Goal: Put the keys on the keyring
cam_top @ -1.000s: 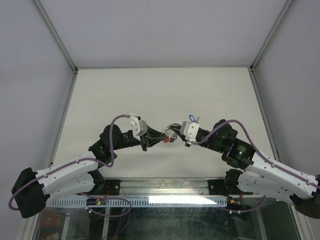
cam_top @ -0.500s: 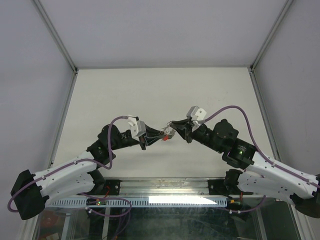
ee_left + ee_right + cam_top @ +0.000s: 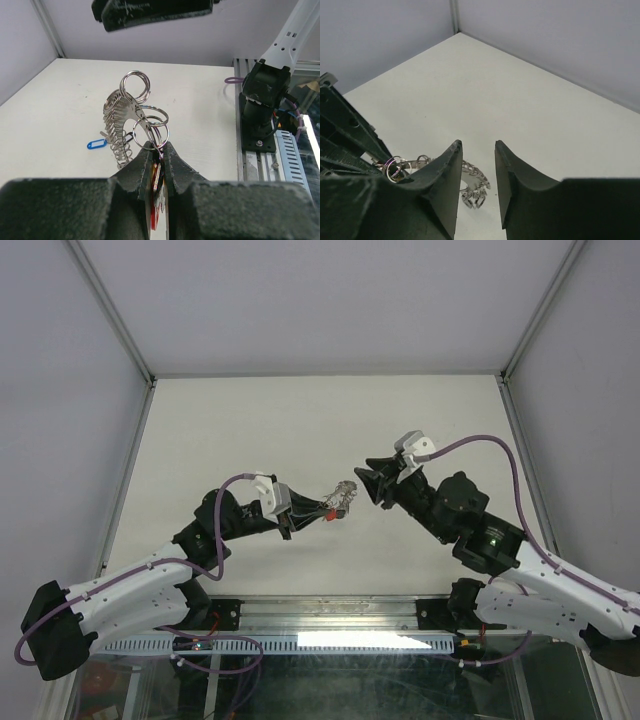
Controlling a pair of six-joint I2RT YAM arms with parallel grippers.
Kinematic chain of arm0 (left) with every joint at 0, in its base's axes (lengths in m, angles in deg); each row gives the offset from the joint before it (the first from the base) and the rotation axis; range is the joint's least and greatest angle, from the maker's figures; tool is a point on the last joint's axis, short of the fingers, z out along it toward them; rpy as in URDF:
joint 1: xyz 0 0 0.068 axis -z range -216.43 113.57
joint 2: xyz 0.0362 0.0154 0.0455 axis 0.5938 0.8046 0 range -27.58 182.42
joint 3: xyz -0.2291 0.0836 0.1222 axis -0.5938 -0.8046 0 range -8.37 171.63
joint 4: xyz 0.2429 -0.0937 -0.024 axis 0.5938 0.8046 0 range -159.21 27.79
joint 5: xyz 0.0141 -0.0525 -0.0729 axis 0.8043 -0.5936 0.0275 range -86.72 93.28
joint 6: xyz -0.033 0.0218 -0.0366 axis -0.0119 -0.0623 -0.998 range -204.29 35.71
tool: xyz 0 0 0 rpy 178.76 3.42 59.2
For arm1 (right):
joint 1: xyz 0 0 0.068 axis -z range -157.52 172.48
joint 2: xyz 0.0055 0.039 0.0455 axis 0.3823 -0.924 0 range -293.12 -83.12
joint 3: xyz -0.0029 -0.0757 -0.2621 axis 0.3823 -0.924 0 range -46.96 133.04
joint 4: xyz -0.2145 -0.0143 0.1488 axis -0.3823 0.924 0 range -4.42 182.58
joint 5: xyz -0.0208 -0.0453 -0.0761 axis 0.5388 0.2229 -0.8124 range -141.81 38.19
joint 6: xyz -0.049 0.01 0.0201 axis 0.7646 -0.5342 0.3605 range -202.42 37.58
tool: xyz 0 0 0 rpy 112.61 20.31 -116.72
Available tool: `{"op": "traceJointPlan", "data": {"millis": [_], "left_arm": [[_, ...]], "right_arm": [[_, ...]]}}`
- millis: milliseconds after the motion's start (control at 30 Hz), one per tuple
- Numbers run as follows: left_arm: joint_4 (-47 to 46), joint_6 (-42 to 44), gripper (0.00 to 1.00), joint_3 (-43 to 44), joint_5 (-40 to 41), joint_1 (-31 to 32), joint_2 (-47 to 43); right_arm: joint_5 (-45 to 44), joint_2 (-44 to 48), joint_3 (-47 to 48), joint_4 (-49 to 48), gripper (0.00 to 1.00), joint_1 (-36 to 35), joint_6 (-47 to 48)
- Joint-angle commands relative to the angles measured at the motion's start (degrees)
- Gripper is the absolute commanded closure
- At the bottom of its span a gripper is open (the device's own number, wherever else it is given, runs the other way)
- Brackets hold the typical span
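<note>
While left pincer (image 3: 158, 148) clamps red-tagged keys (image 3: 156, 176) beside ribbed silvery keyring (image 3: 118, 118), right pincer (image 3: 477, 150) gapes.

A white table (image 3: 300, 420) spreads flat, with pale grey walls (image 3: 320, 300) rising from its far and side edges. A metal strut (image 3: 110, 310) climbs from the table's far-left corner, another strut (image 3: 545, 305) from its far-right corner. A slotted aluminium rail (image 3: 340, 615) runs along the table's near edge.

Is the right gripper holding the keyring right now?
No, the right gripper has its fingers apart, clamping nothing; the keyring is pinched in the left gripper.
</note>
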Motion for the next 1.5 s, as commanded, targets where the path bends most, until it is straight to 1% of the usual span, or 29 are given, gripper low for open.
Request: {"op": "traceJointPlan", "data": {"millis": [0, 100, 167, 233, 367, 467, 500, 633, 767, 833, 967, 1100, 1267, 1467], "left_arm": [[-2.26, 0.92, 1.0, 2.41, 0.17, -0.08, -1.15], [-1.81, 0.46, 1.0, 2.83, 0.85, -0.03, -0.93], [-1.24, 0.14, 1.0, 3.05, 1.12, -0.03, -0.84], [-1.13, -0.11, 1.0, 3.2, 1.27, -0.08, -0.82], [-1.15, -0.42, 1.0, 3.21, 1.55, -0.07, -0.78], [-0.74, -0.45, 1.0, 3.37, 1.62, -0.08, -0.72], [-0.47, -0.5, 1.0, 3.46, 1.74, -0.08, -0.75], [-0.11, -1.17, 1.0, 3.56, 2.63, -0.03, -0.4], [-0.12, -1.89, 1.0, 3.8, 2.78, -0.08, 0.11], [-0.12, -1.96, 1.0, 3.99, 2.91, -0.07, 0.41], [0.39, -2.1, 1.0, 4.23, 3.25, -0.07, 0.65], [0.41, -2.34, 1.0, 4.29, 3.39, -0.08, 0.81], [0.57, -2.5, 1.0, 4.4, 3.44, -0.08, 0.95], [0.74, -2.79, 1.0, 4.59, 3.33, -0.03, 0.83]], "right_arm": [[-9.95, -0.12, 5.55, 4.36, 0.65, -0.05, -1.84], [-9.9, 0.31, 6.47, 6.78, 0.64, -0.04, -0.68], [-7.56, 0.9, 6.78, 8.0, 0.62, -0.04, 0.98], [-2.71, 1.6, 6.47, 8.91, 0.58, -0.09, 3.9], [7.6, 3.23, 4.66, 10.32, 0.56, -0.05, 10.96], [16.92, 4.29, 4.34, 12.72, 0.54, -0.1, 16.85], [18.26, 4.61, 4.27, 12.99, 0.53, -0.05, 18.63], [18.53, 4.94, 4.43, 12.97, 0.53, -0.04, 25.04], [21.37, 6.4, 0.48, 10.12, 0.52, -0.12, 37.49], [23.59, 7.44, -2.73, 6.45, 0.55, -0.2, 43.31], [27.24, 7.27, -5.48, 0.06, 0.6, -1.33, 48.73], [25.42, 5.22, -6.7, -2.04, 0.62, -3.76, 55.4], [22.25, 2.6, -7.56, -3.46, 0.64, -6.47, 61.45], [18.58, 0.24, -8.51, -5.41, 0.64, -7.23, 64.67]]}}
